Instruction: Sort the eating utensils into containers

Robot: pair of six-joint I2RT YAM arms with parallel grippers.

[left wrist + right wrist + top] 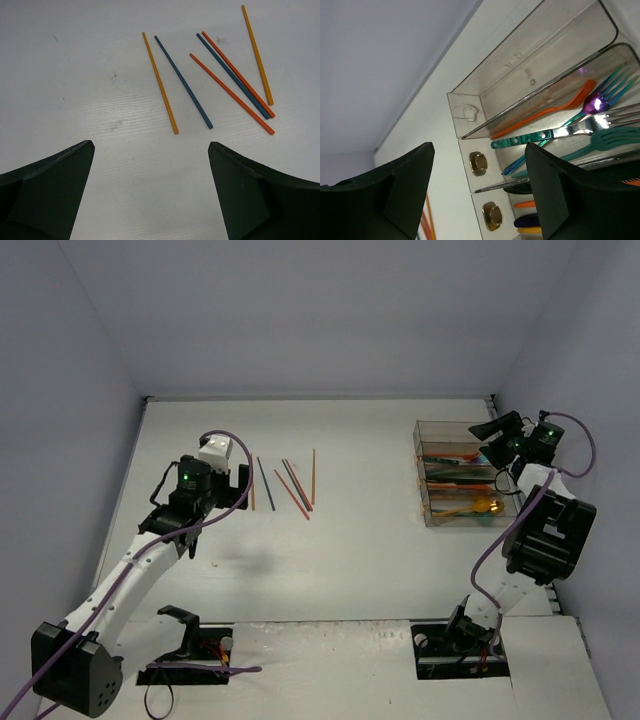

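Several chopsticks (285, 483) in orange, navy and red lie loose on the white table; in the left wrist view they fan out ahead, a navy chopstick (183, 81) beside an orange chopstick (160, 82). My left gripper (151, 146) hovers just short of them, open and empty. The containers (421, 445) stand at the right, holding coloured utensils and a gold spoon (486, 505). My right gripper (479, 147) hangs open and empty over the containers' end. Below it lie an orange fork (545, 112), a green-handled fork (535, 138) and a teal fork (600, 140).
The container (540, 55) nearest the back wall looks bare. Brass fittings (478, 163) sit on the containers' end tabs. The right wall runs close behind the containers. The arm bases and purple cables (200, 668) are at the near edge.
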